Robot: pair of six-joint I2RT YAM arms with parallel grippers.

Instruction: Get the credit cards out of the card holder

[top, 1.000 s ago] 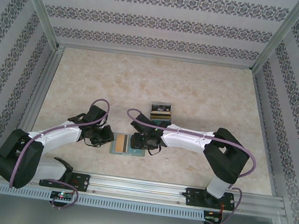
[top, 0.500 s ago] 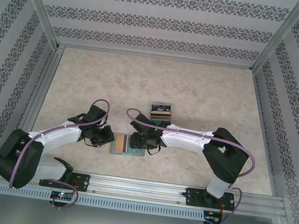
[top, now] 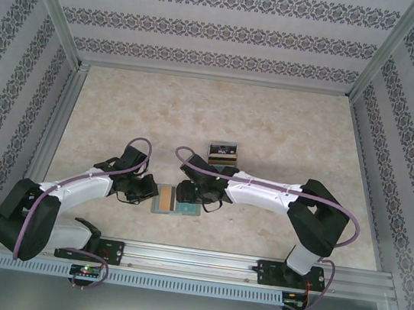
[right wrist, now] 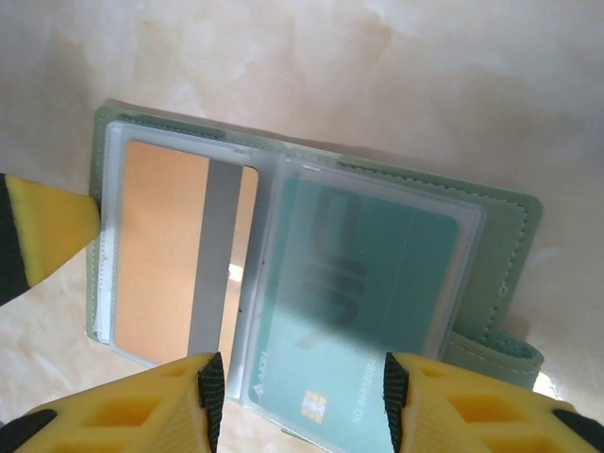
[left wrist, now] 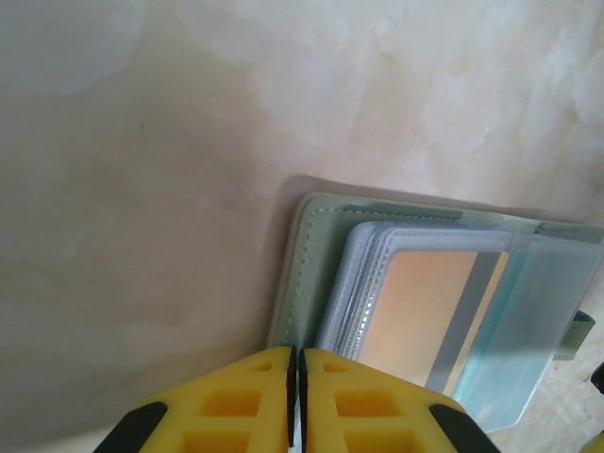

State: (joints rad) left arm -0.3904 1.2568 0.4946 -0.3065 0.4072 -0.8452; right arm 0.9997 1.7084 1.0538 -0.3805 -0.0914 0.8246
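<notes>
The card holder (top: pixel 159 199) lies open on the table between my two grippers, grey-green with clear pockets. Its left pocket holds an orange-tan card with a grey stripe (right wrist: pixel 160 245), and its right pocket holds a teal-green card (right wrist: pixel 368 274). My left gripper (left wrist: pixel 294 363) is shut, with its tips against the card holder's left edge (left wrist: pixel 307 274). My right gripper (right wrist: pixel 302 401) is open above the near end of the teal-green card, one finger on each side. A black card and a tan-gold card (top: pixel 222 155) lie on the table behind the card holder.
The card holder's strap tab (right wrist: pixel 500 354) sticks out on its right side. My left gripper's yellow finger (right wrist: pixel 47 236) reaches the card holder's left edge. Patterned walls and a metal frame (top: pixel 59 111) enclose the marbled table (top: pixel 287 135).
My right gripper has edged slightly left over the card holder. The left arm and the card holder have stayed where they were.
</notes>
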